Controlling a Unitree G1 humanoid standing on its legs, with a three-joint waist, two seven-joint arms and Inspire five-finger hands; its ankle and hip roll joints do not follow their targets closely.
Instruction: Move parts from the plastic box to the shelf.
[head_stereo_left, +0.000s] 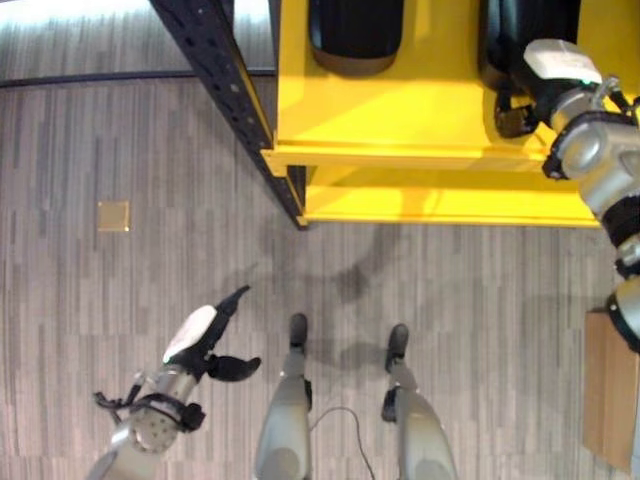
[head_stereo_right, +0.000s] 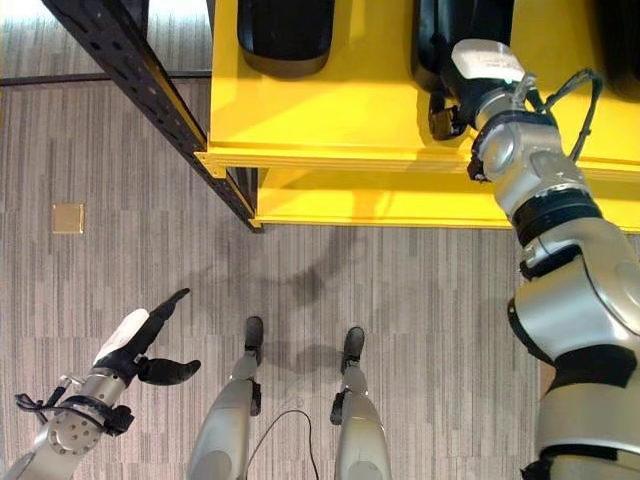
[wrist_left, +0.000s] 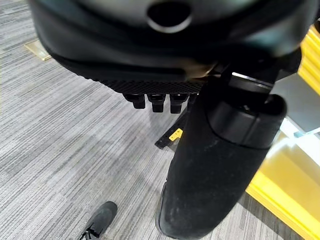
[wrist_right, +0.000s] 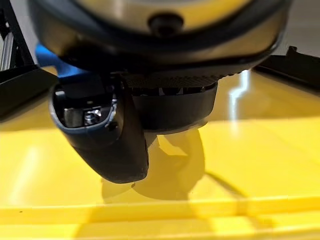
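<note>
My right hand (head_stereo_right: 482, 68) reaches onto the yellow shelf (head_stereo_left: 400, 112) and rests against a black moulded part (head_stereo_right: 440, 30) standing at its back. The thumb (wrist_right: 106, 145) hangs just above the shelf surface (wrist_right: 255, 150), beside the part. The part hides the fingers of this hand. A second black part (head_stereo_left: 355, 35) stands further left on the same shelf. Low on my left, my left hand (head_stereo_left: 200, 340) hangs over the carpet with straight fingers and its thumb (wrist_left: 215, 165) spread, holding nothing.
A black perforated rack upright (head_stereo_left: 225, 90) slants along the shelf's left edge. A lower yellow shelf level (head_stereo_left: 440, 205) juts out beneath. A brass floor plate (head_stereo_left: 113, 216) lies on the grey carpet. A brown flat surface (head_stereo_left: 608, 390) shows at the right edge.
</note>
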